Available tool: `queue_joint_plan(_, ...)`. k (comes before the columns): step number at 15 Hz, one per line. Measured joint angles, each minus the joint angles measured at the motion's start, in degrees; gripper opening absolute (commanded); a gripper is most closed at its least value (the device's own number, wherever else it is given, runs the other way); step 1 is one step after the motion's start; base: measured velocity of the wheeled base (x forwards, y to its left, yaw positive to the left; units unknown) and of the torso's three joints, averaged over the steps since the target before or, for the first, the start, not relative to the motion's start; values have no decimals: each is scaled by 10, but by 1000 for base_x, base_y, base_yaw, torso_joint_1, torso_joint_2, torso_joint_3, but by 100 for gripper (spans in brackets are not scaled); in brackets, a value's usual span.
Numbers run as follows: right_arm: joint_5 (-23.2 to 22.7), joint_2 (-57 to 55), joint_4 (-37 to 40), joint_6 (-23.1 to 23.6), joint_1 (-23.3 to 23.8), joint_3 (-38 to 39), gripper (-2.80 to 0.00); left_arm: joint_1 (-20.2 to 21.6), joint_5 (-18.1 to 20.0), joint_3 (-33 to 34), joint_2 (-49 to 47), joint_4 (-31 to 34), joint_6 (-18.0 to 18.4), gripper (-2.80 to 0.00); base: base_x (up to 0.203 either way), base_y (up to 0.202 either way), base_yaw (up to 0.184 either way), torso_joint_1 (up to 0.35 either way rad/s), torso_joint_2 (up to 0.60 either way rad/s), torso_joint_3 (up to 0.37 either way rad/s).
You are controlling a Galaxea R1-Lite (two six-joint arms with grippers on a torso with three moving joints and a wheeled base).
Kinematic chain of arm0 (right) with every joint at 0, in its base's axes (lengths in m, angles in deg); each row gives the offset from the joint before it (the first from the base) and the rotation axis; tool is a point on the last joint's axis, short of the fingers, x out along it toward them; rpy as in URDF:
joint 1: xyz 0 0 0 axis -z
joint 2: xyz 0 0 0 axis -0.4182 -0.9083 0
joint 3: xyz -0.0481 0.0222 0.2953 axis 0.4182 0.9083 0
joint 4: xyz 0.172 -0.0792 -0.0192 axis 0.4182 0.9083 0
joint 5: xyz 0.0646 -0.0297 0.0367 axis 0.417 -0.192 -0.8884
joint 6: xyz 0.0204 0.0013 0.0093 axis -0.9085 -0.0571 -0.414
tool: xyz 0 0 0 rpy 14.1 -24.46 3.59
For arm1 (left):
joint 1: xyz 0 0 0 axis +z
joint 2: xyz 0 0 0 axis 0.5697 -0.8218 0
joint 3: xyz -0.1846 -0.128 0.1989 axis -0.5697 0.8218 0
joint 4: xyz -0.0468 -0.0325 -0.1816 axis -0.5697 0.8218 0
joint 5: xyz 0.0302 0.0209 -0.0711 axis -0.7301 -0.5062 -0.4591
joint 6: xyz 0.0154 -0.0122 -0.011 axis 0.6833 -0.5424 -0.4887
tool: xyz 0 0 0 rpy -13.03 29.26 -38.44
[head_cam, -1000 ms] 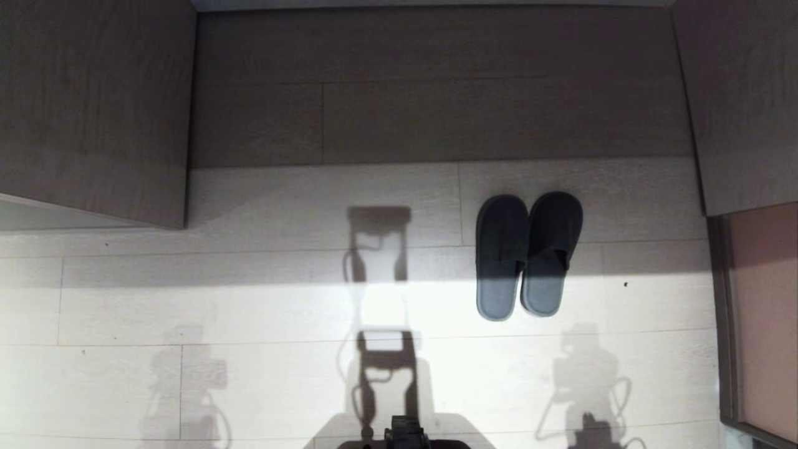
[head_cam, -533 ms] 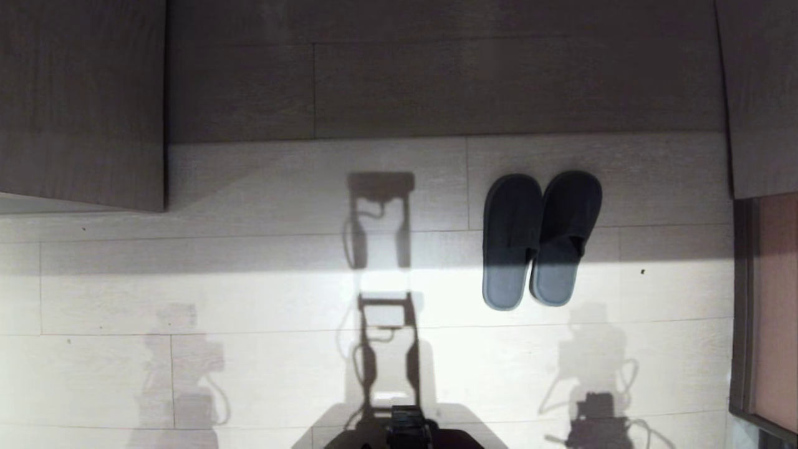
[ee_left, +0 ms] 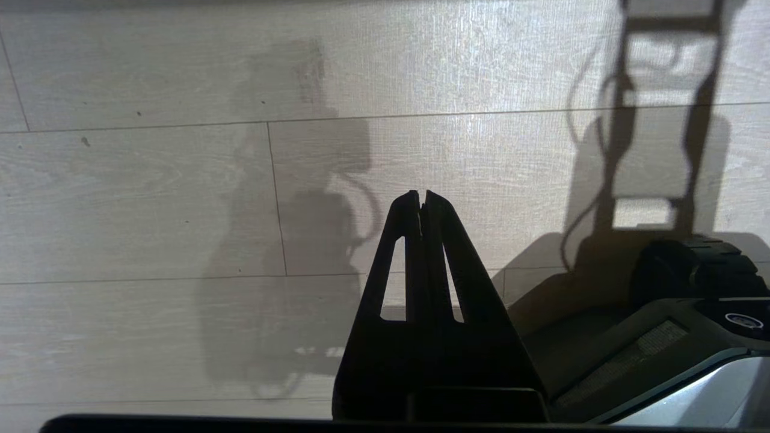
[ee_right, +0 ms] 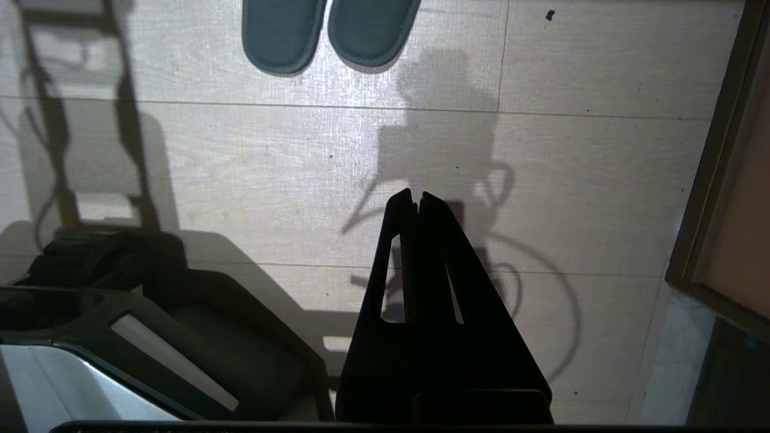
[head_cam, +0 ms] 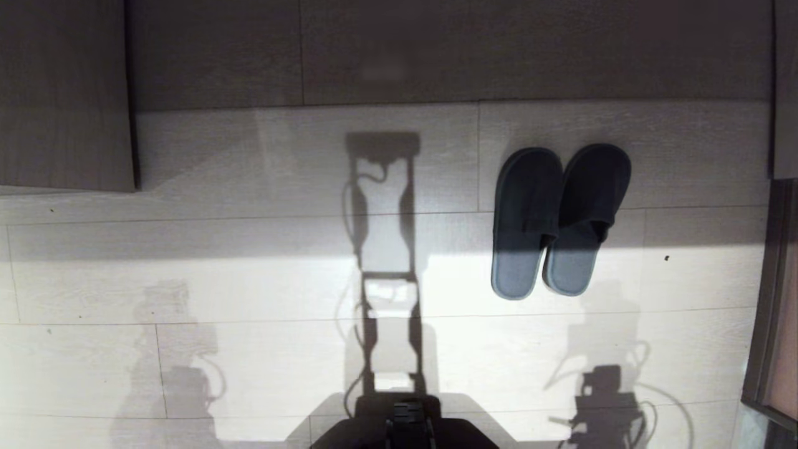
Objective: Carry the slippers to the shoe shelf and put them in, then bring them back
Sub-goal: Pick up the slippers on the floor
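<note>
Slippers (head_cam: 558, 221) sit untouched, side by side on the pale floor (head_cam: 249, 280), ahead to your right. Your right end effector (ee_right: 416, 198) hangs pinched together above the floor, short of their heels; your left end effector (ee_left: 420, 196) is likewise closed, empty, beside the base (ee_left: 674, 313).

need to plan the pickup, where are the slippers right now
In the head view the slippers lie side by side on the pale floor, ahead and to the robot's right, toes toward the dark wood panel.
</note>
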Motion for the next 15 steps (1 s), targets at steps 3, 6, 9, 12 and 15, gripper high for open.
queue_joint_plan(3,0,-1,4,-1,0,-2,-280,0,0,0,0,0,0,-280,0,0,0,-4,1,-188)
queue_joint_plan(6,-12,-38,14,-7,-1,-53,-280,0,0,0,0,0,1,-280,0,0,0,3,-1,-39)
queue_joint_plan(9,-66,-167,0,-6,-8,-115,-280,0,0,0,0,0,2,-280,0,0,0,1,2,-9)
queue_joint_plan(12,-110,-350,-62,10,-14,-162,-280,0,0,0,0,0,2,-280,0,0,0,0,0,0)
queue_joint_plan(15,-130,-536,-177,28,-27,-199,-280,0,0,0,0,0,2,-280,0,0,0,0,0,0)
